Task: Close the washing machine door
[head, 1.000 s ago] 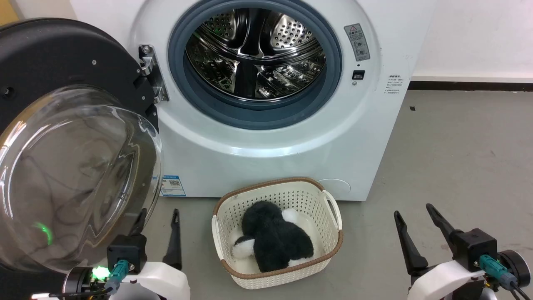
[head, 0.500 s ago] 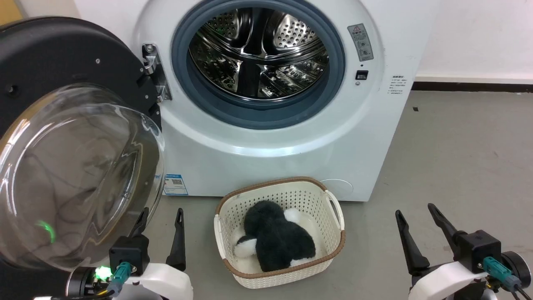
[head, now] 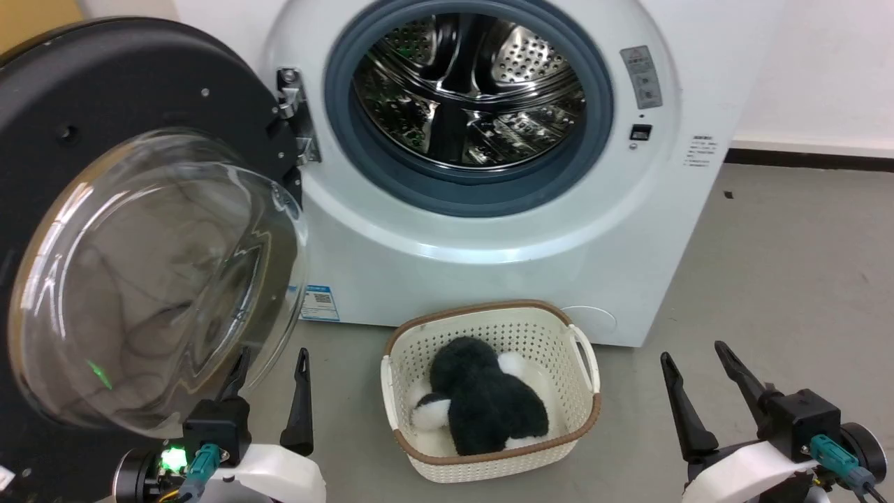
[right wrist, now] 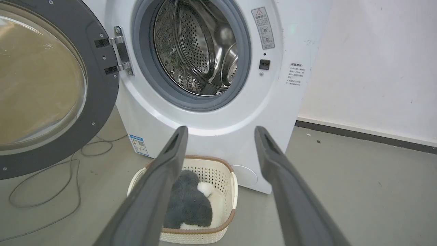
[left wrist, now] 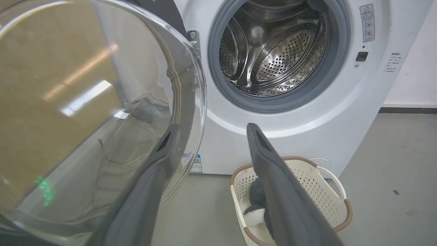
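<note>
Grey floor (head: 782,279) under washing machine (head: 489,265) — white wall (head: 824,63).

The grey floor (head: 768,265) carries the white washing machine (head: 489,265), which stands near the wall. Just in front of it stands a cream basket (head: 482,308) (brown-rimmed, with something dark and furry inside). A thin cable (right wrist: 79,191) loops loosely over the floor left of the machine. A small dark speck (head: 728,194), perhaps tape, lies to the machine's right.
</note>
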Robot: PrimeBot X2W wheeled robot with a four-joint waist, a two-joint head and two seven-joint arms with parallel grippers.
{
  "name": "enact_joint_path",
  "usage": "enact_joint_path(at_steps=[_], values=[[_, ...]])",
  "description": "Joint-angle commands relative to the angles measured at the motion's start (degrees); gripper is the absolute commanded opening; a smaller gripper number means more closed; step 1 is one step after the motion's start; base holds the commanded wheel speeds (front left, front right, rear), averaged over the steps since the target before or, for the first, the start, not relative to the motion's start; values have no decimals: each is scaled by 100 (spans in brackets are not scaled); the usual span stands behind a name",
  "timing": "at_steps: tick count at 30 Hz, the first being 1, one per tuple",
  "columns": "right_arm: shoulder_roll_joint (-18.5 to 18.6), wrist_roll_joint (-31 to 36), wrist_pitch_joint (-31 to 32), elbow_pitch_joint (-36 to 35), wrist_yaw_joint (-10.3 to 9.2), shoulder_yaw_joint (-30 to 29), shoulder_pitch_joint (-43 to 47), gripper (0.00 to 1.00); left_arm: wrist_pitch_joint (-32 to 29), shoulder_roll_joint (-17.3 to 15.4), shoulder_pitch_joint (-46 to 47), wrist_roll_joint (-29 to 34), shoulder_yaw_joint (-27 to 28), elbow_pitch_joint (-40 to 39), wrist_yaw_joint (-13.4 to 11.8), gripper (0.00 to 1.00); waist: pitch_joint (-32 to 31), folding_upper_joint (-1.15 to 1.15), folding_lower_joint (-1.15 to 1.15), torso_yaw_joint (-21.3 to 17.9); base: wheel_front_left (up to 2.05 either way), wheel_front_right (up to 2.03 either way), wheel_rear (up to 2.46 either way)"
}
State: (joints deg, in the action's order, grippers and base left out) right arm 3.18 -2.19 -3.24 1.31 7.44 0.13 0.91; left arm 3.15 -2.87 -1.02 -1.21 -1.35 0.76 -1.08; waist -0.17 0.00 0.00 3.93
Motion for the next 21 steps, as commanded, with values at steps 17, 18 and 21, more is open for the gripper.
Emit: enact_joint_path(at_steps=[17,18,21], values=[[-12,-235,-252,93,2,88,88,100,259,-1,-125,-83,-80,33,-60,100,-51,0,0,537,0,0,0],[-12,-241,-264,98,2,91,90,100,271,-1,-127,-87,-85,35,-63,100,-53,0,0,569,0,0,0],[-13,-262,-300,114,2,99,100,100,307,-1,-134,-99,-100,34,-73,100,-60,0,0,666,0,0,0]])
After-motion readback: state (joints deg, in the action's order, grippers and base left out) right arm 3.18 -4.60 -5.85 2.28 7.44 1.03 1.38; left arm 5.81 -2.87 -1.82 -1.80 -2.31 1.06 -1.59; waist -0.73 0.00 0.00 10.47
